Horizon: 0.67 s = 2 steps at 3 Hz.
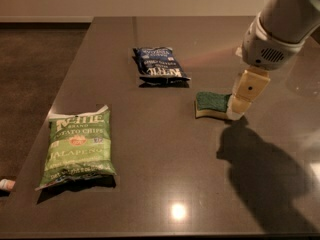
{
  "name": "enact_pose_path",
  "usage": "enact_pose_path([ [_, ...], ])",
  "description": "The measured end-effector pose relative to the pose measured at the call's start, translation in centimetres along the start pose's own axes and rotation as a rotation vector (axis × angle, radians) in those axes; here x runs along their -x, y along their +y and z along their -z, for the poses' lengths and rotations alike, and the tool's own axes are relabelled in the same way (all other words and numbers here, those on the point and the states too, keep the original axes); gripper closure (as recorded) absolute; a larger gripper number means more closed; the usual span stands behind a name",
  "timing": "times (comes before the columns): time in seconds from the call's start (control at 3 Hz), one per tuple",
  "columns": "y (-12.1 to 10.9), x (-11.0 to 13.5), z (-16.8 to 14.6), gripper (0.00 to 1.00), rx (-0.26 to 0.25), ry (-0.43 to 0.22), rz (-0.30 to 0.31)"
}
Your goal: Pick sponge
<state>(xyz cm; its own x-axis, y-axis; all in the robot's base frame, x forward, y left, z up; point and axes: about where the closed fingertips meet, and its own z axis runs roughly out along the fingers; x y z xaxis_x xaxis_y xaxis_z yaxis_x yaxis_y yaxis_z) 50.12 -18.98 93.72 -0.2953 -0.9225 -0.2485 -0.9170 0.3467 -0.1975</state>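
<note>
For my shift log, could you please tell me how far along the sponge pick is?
Approach is still under way: the pincer sits at the sponge's right end as the camera sees it. The grasp itself has not started, with no hold confirmed. Lifting is left: the sponge lies flat on the table.
</note>
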Motion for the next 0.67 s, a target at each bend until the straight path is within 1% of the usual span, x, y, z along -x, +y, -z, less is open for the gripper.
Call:
enact_pose_path([
  [0.33, -0.9, -0.6, -3.3, 0.0, 0.042, 0.053, -0.018],
  [0.67, -1.4, -1.6, -6.0, 0.0, 0.084, 0.082, -0.027],
])
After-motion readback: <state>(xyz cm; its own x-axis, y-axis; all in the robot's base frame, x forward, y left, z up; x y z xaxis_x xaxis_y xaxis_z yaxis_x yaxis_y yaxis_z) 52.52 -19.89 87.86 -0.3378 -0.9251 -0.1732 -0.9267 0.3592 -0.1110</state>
